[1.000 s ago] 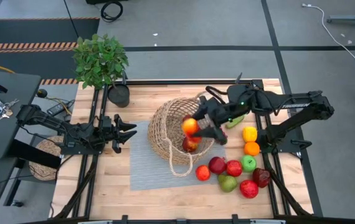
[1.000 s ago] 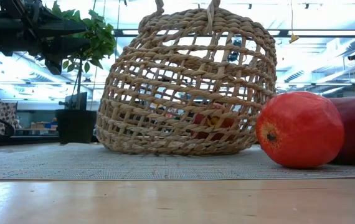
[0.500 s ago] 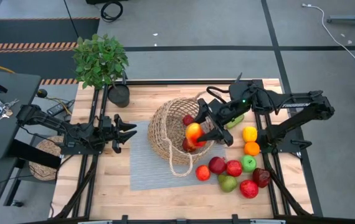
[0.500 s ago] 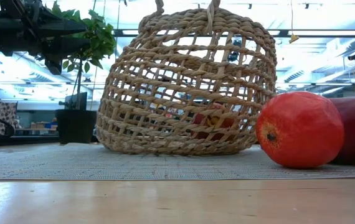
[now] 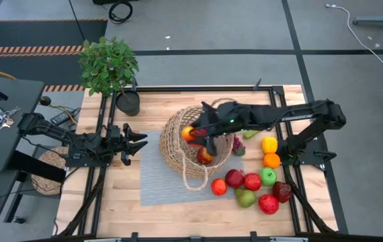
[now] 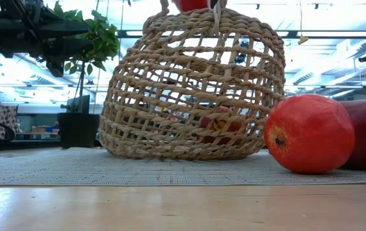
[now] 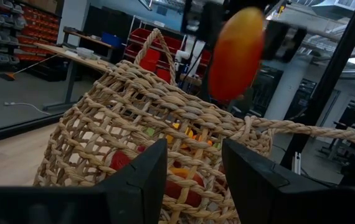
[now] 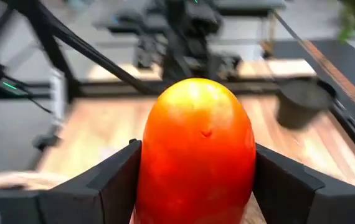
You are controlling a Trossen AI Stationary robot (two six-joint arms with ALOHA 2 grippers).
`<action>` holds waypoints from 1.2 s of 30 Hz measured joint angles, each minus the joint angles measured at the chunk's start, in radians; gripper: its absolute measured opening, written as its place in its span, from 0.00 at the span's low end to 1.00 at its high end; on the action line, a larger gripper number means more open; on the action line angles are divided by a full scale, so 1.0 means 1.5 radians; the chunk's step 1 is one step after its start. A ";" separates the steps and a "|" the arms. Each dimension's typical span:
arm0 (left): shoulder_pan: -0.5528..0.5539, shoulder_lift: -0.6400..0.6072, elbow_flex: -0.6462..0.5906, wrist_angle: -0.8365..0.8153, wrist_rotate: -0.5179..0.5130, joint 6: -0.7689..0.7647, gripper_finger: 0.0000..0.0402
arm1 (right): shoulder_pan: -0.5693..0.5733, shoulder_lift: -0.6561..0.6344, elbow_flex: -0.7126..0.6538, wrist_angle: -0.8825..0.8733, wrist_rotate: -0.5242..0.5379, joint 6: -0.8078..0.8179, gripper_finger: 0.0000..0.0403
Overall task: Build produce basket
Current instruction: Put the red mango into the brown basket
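Basket [image 5: 190,142] sits at frame centre on the mat [image 5: 158,176], some fruit already inside. The right gripper [image 5: 196,133], clamped on an orange-red fruit [image 5: 189,133], hangs over its mouth; best lowered before release. Left gripper [image 5: 135,144] waits open at left

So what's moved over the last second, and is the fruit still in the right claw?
The right claw, still shut on the orange-red fruit, has swung further left across the basket, from its right rim to above the opening; the fruit now shows over the basket's top in the low view. The left claw waits open left of the basket. The basket and the loose produce have not moved.
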 joint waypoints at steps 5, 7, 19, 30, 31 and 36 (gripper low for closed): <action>0.000 0.000 0.000 0.000 0.000 0.000 0.40 | -0.016 0.044 0.000 -0.075 0.067 -0.002 0.68; 0.000 0.000 0.000 0.000 0.000 0.000 0.40 | -0.029 0.061 0.000 -0.105 0.068 -0.002 0.68; 0.000 0.000 0.000 0.000 0.000 0.000 0.40 | -0.093 0.167 0.000 -0.213 0.019 0.016 0.68; 0.000 0.000 0.000 0.000 0.000 0.000 0.40 | -0.103 0.204 0.000 -0.301 0.030 -0.013 0.69; 0.000 0.000 0.000 0.000 0.000 0.000 0.40 | -0.105 0.203 0.000 -0.306 0.030 -0.014 0.70; 0.000 0.000 0.000 0.000 0.000 0.000 0.40 | -0.108 0.199 0.000 -0.318 0.025 -0.014 0.78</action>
